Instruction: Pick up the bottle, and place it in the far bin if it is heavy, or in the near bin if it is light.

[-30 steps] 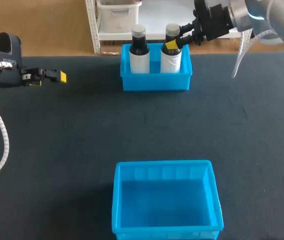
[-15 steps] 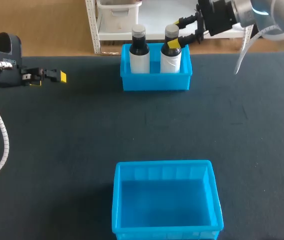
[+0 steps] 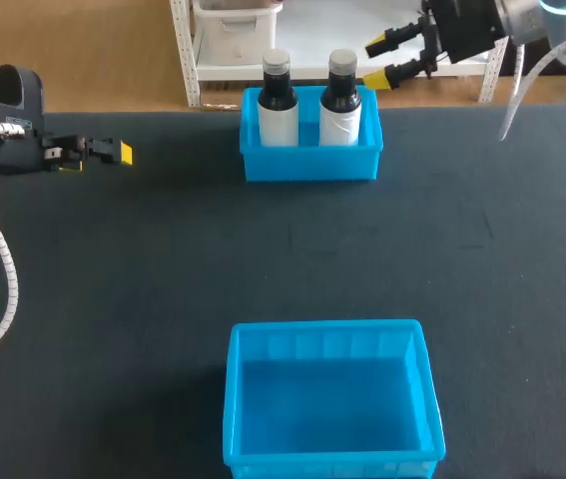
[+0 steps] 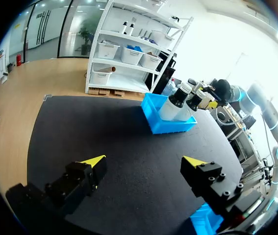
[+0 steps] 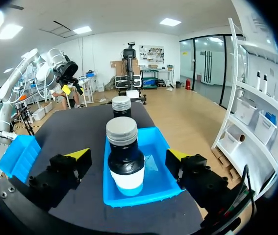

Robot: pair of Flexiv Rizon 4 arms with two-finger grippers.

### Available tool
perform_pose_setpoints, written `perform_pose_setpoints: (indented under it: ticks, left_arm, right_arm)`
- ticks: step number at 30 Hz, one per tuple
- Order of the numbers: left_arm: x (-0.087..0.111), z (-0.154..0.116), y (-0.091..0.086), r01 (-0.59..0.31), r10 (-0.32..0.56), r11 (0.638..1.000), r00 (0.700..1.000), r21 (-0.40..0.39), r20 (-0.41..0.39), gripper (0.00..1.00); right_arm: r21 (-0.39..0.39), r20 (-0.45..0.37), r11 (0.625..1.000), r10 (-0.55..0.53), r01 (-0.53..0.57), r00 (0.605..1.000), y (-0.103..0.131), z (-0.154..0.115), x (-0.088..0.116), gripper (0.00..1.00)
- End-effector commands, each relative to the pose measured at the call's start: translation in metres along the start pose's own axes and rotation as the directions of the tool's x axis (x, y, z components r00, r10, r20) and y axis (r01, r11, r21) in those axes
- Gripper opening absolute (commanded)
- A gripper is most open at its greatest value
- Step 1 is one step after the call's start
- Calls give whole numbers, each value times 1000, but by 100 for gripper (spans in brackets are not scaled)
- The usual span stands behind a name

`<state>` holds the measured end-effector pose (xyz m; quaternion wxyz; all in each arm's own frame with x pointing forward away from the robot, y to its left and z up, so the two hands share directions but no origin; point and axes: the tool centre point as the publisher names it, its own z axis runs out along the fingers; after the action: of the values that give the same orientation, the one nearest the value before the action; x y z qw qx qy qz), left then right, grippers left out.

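Head view, looking down on a dark table (image 3: 163, 259); the far bin (image 3: 310, 165) holds two upright bottles side by side, the left bottle (image 3: 279, 105) and the right bottle (image 3: 340, 105); the near bin (image 3: 238, 399) holds no bottle. The right gripper (image 3: 376, 62) hangs near the far bin's right corner, fingers spread, touching neither bottle; this suggests the right bottle counted as heavy and now stands where it belongs. The left gripper (image 4: 144, 161) sits well apart at the table's left edge, fingers spread around nothing, seemingly parked out of the way.
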<state>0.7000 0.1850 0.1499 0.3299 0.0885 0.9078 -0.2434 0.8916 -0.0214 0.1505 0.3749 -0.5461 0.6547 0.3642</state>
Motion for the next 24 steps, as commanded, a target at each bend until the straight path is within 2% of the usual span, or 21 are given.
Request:
perform_pose_setpoints:
  ticks: [1, 13, 18, 24]
  left_arm:
    - [0, 0, 0, 0, 0, 1000, 1000, 0, 0, 100]
    - [0, 0, 0, 0, 0, 1000, 1000, 0, 0, 100]
    - [0, 0, 0, 0, 0, 1000, 1000, 0, 0, 100]
    - [0, 0, 0, 0, 0, 1000, 1000, 0, 0, 100]
  right_arm:
    - [93, 12, 996, 1, -2, 1000, 38, -22, 4, 100]
    - [165, 48, 985, 39, -46, 998, 65, -63, 7, 100]
    - [195, 7, 979, 57, -57, 998, 78, -68, 2, 100]
    - [195, 7, 979, 57, -57, 998, 78, -68, 2, 100]
